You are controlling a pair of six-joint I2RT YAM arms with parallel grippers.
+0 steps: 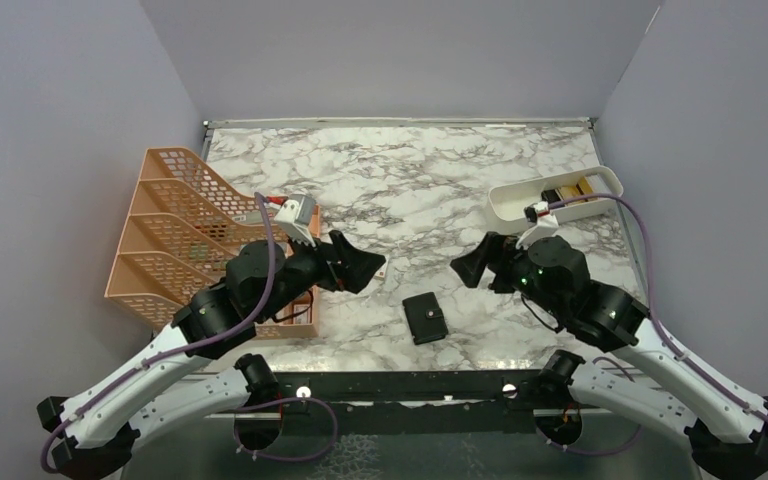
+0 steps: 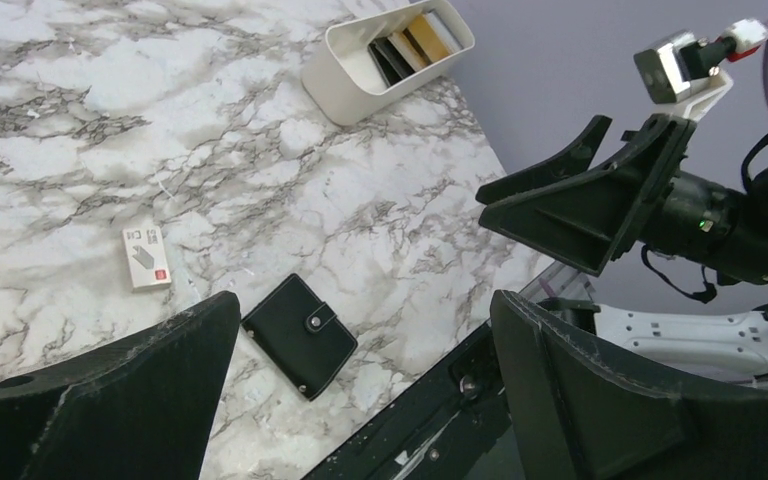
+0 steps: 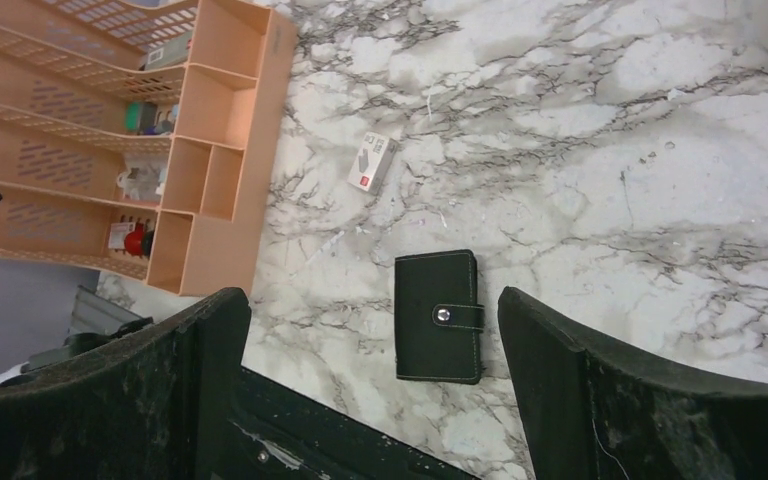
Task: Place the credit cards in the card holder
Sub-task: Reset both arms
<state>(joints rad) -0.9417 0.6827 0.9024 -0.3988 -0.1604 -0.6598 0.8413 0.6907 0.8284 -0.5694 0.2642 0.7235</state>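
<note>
Marble desk (image 1: 410, 190), white w/ grey veins, seen from above and from both wrist cams. We see the wallet (image 1: 425, 318) lying flat and closed near the front edge, approx. midway btwn the two arms, its snap tab across one side. The black card (image 2: 392, 58) and gold card (image 2: 426, 33) sit inside a white tray (image 1: 508, 203) at the far right of the desk, well apart from the wallet.

We find the left pincer (image 1: 360, 265) over the desk to the wallet's left, fingers spread wide, nothing btwn them. The right pincer (image 1: 475, 265) is over the desk to the wallet's right, also spread wide and holding nothing. Each wrist cam looks down btwn its own fingers at the wallet, which neither pincer touches.

A small white piece (image 2: 146, 257) w/ a red mark lies flat on the desk, near the wallet on its far-left side. An orange mesh rack (image 1: 175, 225) stands along the left edge, w/ small items in some compartments.
</note>
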